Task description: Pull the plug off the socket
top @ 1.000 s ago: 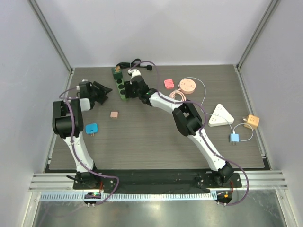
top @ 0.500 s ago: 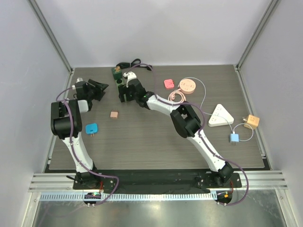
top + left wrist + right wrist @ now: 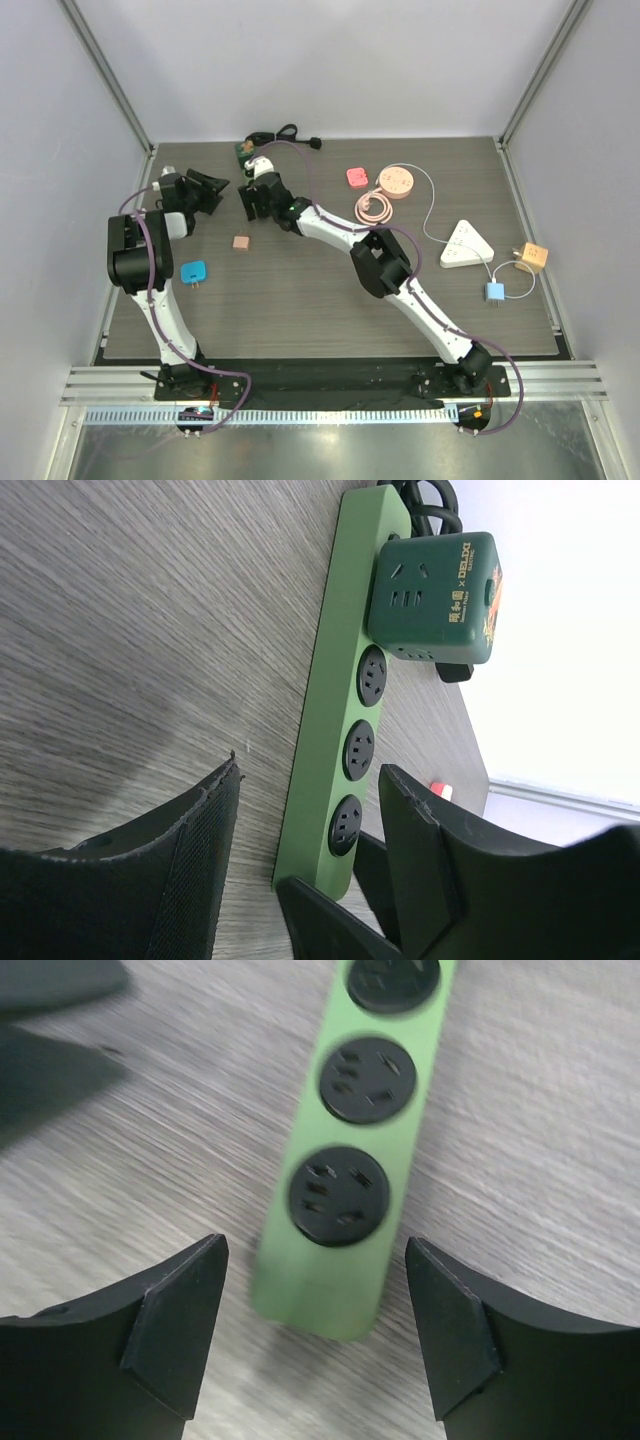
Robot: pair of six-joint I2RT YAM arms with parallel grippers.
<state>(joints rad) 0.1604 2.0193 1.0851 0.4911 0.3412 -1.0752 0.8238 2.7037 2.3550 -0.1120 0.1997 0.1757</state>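
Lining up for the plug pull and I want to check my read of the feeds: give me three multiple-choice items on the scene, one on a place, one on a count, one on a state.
1. Where on the green power strip does the dark green adapter sit?
A) at the end by the black cord
B) in the middle
C) at the opposite end

2. How many free sockets show on the strip in the left wrist view?
A) one
B) three
C) five

3. How does the right gripper stand?
A) shut on the adapter
B) shut on the strip
C) open, a finger on each side of the strip's end

Answers:
1 A: the cord loops just past the adapter.
2 B: three black round sockets lie in a row below the adapter.
3 C: its fingers are wide apart with the strip's end between them.
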